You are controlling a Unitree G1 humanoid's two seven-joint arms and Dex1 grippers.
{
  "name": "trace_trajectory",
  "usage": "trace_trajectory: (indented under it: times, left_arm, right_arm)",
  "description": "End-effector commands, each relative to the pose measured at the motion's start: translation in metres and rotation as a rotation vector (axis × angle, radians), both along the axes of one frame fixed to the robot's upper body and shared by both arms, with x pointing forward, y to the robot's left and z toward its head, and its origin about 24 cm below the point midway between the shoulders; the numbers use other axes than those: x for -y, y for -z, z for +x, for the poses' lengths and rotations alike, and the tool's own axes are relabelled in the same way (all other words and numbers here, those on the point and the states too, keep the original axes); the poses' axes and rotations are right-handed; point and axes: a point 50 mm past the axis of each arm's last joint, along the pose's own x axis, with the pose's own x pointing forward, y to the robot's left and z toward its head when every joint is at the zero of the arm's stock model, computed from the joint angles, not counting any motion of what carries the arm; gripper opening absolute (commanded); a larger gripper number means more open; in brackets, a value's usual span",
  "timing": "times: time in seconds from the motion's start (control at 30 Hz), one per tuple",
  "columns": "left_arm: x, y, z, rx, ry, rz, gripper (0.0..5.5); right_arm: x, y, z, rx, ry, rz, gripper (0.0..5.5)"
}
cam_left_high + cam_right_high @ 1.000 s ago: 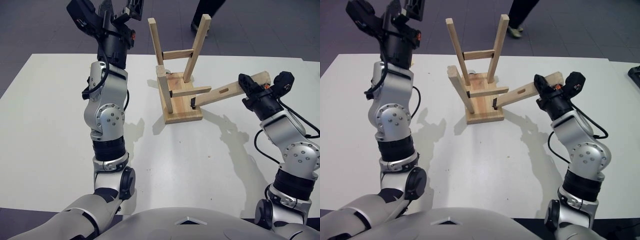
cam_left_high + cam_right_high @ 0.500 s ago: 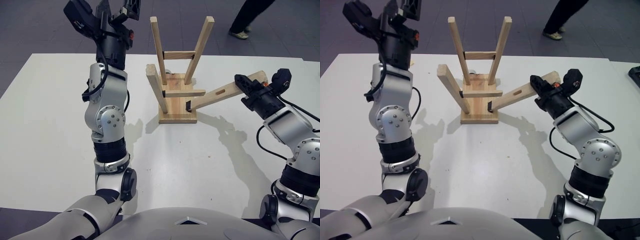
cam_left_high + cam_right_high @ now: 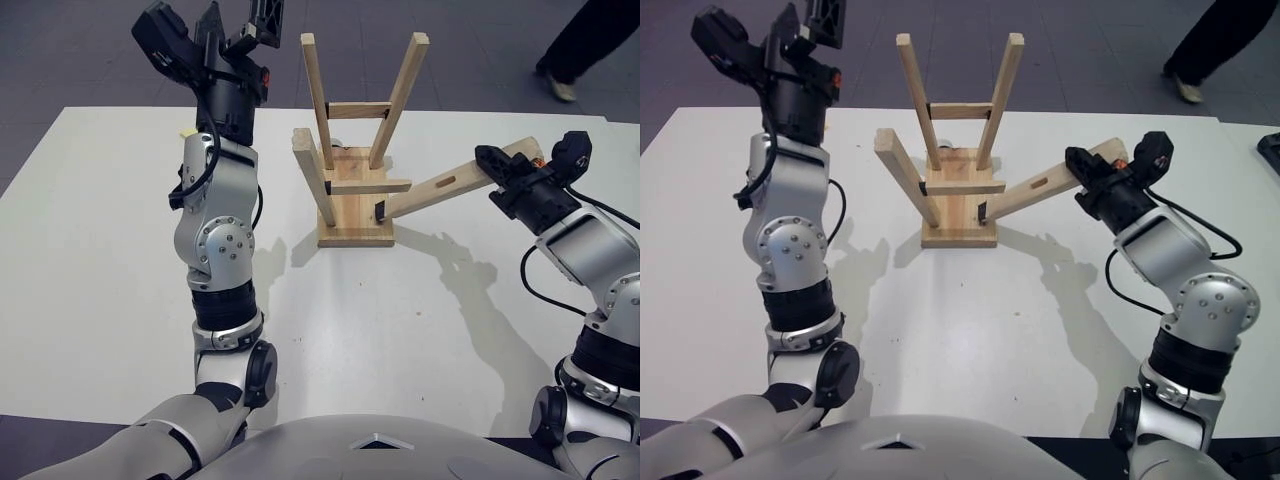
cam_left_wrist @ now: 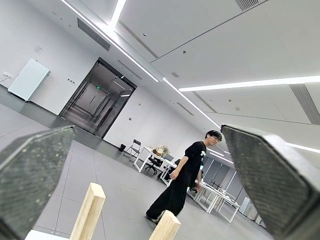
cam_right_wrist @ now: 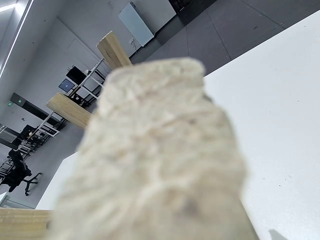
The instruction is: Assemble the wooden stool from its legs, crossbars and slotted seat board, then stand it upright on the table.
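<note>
The wooden stool stands upside down on its slotted seat board (image 3: pixel 355 236) at the far middle of the table. Three legs point up: two at the back (image 3: pixel 316 90) (image 3: pixel 400 90) joined by a crossbar (image 3: pixel 358 110), and one at the front left (image 3: pixel 312 178). A second crossbar (image 3: pixel 370 186) runs across the middle. A fourth leg (image 3: pixel 440 187) slants from the seat's right corner out to the right, and my right gripper (image 3: pixel 522 172) is shut on its outer end (image 5: pixel 160 150). My left gripper (image 3: pixel 240 25) is held high to the left of the stool, open, with nothing between its fingers (image 4: pixel 30 175).
The white table (image 3: pixel 100 250) has wide bare room in front of the stool and on both sides. Its far edge runs just behind the stool, with dark floor beyond.
The stool has turned and slid a little to the left, so its seat now sits square. My right gripper has barely moved and is still on the slanted leg. The left arm barely shifted.
</note>
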Motion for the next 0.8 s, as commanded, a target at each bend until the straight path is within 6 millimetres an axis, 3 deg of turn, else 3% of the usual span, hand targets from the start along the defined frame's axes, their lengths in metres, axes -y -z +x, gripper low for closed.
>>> trace_trajectory:
  times: [0.03,0.57,0.8]
  left_arm:
    - [0.0001,0.0015,-0.0003,-0.005,-0.012,0.002,5.4]
    - [0.0016,0.0017,-0.0001,-0.005,-0.009,-0.004,5.4]
    - [0.0047,-0.0041,-0.0019,0.008,0.001,-0.004,5.4]
  right_arm:
    - [0.0027,0.0007,0.0012,-0.026,0.003,-0.004,1.0]
    - [0.0106,0.0089,0.0057,-0.08,0.064,-0.102,1.0]
    - [0.002,-0.0001,0.0098,-0.058,0.01,-0.288,1.0]
